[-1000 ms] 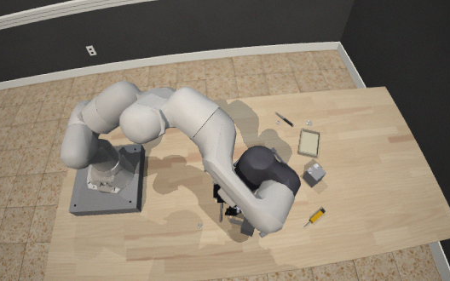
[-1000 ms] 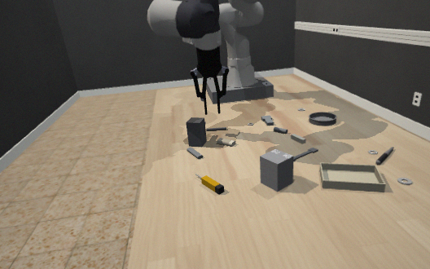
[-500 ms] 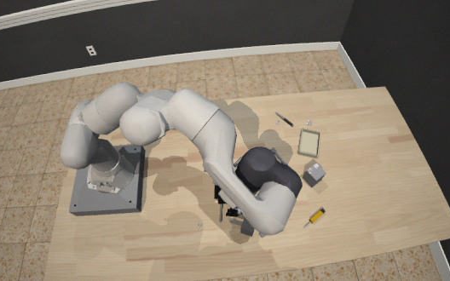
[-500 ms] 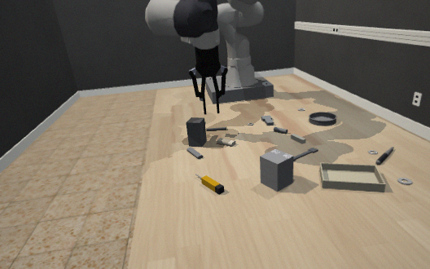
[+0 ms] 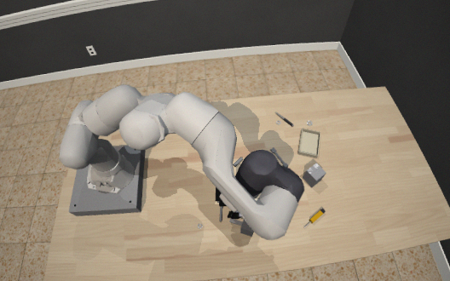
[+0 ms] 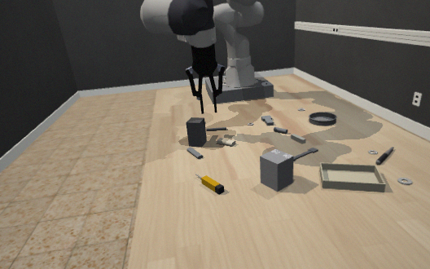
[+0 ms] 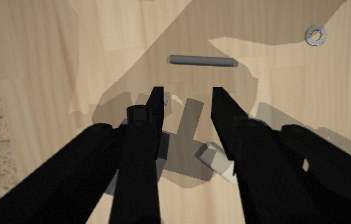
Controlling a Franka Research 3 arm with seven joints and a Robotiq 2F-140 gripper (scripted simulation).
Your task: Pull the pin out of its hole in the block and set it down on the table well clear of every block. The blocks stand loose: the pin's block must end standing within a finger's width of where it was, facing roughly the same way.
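Observation:
My gripper (image 6: 208, 111) hangs above the table, a little behind and to the right of a dark upright block (image 6: 196, 131). Its fingers stand partly apart with nothing between them; the wrist view (image 7: 185, 97) shows table, shadows and a small pale part through the gap. A thin grey rod (image 6: 217, 129), which is not the pin, lies flat on the table just right of the dark block; it also shows in the wrist view (image 7: 202, 60), beyond the fingertips. A second, lighter grey block (image 6: 277, 169) stands nearer the camera. The pin sticks out of the back of the dark block. In the top view the arm hides the gripper.
A short pale cylinder (image 6: 225, 142) lies by the dark block. A yellow tool (image 6: 212, 183), a shallow tray (image 6: 352, 177), a round dish (image 6: 322, 118), a pen (image 6: 384, 156), washers and small grey parts are scattered over the table. The table's left edge is close to the dark block.

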